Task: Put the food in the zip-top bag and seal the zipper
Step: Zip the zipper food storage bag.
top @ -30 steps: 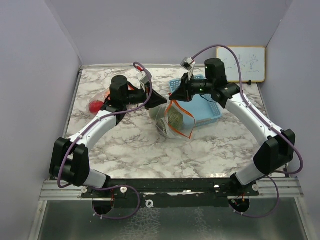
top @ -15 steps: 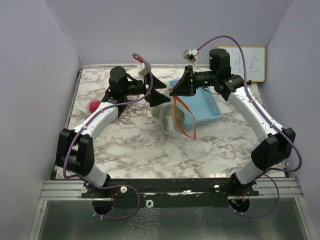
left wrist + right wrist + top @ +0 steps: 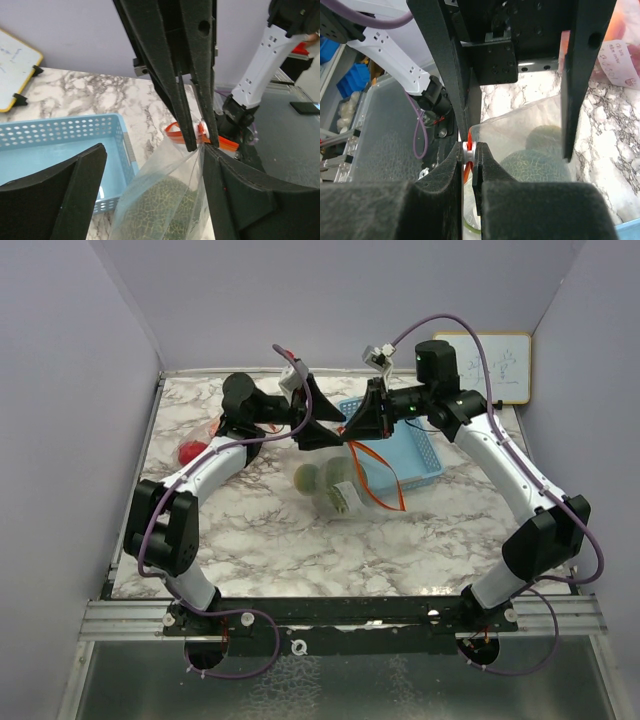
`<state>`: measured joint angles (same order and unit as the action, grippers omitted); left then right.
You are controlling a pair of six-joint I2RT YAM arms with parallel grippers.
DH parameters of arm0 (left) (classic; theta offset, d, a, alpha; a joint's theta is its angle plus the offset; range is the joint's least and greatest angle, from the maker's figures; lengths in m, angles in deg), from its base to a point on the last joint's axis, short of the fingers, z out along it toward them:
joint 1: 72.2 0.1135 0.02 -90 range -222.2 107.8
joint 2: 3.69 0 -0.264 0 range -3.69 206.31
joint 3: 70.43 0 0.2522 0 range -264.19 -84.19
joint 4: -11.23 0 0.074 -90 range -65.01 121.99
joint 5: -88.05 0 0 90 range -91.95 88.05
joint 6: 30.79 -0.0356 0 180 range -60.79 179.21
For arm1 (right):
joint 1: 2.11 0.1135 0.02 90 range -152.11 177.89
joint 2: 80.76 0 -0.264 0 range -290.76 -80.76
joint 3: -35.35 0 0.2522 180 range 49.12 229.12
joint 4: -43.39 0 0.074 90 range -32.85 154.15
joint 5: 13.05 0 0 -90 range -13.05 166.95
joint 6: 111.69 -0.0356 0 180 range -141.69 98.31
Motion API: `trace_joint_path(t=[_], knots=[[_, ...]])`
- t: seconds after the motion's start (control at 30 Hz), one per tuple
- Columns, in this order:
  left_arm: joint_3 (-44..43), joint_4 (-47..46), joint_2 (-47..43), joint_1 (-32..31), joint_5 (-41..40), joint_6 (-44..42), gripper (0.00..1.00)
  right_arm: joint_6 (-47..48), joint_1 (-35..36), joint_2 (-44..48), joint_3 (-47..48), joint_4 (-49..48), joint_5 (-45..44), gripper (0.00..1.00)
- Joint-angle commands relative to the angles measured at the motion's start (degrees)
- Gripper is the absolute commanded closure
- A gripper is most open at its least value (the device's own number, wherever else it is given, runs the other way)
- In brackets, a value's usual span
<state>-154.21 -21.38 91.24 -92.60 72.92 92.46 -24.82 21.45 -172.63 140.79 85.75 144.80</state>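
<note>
The clear zip-top bag [image 3: 340, 490] hangs over the middle of the table with its orange zipper strip [image 3: 385, 478] trailing to the right. Inside it sit a netted grey-green melon [image 3: 160, 210] and a second greenish fruit [image 3: 546, 135]. My right gripper [image 3: 355, 425] is shut on the white zipper slider [image 3: 468, 148] at the bag's top edge. My left gripper [image 3: 310, 422] is open right beside it, its fingers [image 3: 55, 197] standing either side of the bag's top; one seems to touch the plastic. A red fruit [image 3: 188, 452] lies on the table at the far left.
A blue mesh basket [image 3: 415, 455] stands just behind and right of the bag, under my right arm. A small whiteboard [image 3: 485, 368] leans at the back right corner. Purple walls close in the left, back and right sides.
My left gripper has opened, let go of the bag's edge and drawn up and back. The right gripper stays shut on the slider; the bag now hangs from it, higher.
</note>
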Motion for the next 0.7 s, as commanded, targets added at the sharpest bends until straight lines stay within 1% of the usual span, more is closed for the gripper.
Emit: trace_joint_path(t=[0.0, 0.1, 0.17, 0.2, 0.23, 0.27, 0.3, 0.43, 0.57, 0.67], knots=[[1.67, 4.02, -2.78, -1.3, 6.71, -2.68, 0.32, 0.82, 0.09, -0.44, 2.66, -0.28, 1.14, 0.97], [1.19, 8.33, -3.26, -1.37, 7.91, -5.72, 0.49, 0.51, 0.09, -0.81, 2.99, -0.47, 0.68, 0.97], [1.09, 9.54, -3.43, -1.56, 8.66, -6.25, 0.56, 0.45, 0.09, -1.01, 3.52, -0.24, -0.1, 0.98], [1.03, 10.25, -3.58, -1.63, 8.92, -6.79, 0.64, 0.48, 0.09, -1.1, 3.77, -0.06, -0.25, 0.97], [1.05, 11.1, -3.81, -1.65, 9.14, -7.73, 0.76, 0.48, 0.14, -1.19, 4.06, 0.03, -0.26, 0.98], [1.04, 12.05, -3.98, -1.7, 9.04, -8.74, 0.9, 0.5, 0.1, -1.16, 4.11, 0.15, -0.2, 0.98], [0.91, 12.97, -4.06, -1.71, 8.56, -9.72, 1.0, 0.5, 0.09, -1.12, 4.0, 0.14, -0.18, 0.98], [0.03, 15.01, -4.32, -1.44, 5.06, -11.49, 1.0, 0.94, 0.09, -0.48, 2.9, 0.56, -2.35, 0.98], [0.01, 16.31, -5.18, 1.17, -4.1, -9.06, 1.0, 3.07, 0.09, 0.54, 1.74, 3.38, -11.47, 0.97], [0.88, 14.22, -6.11, 3.34, -6.84, -6.35, 1.0, 4.11, 0.09, 1.85, -0.33, 3.78, -18.39, 0.96]])
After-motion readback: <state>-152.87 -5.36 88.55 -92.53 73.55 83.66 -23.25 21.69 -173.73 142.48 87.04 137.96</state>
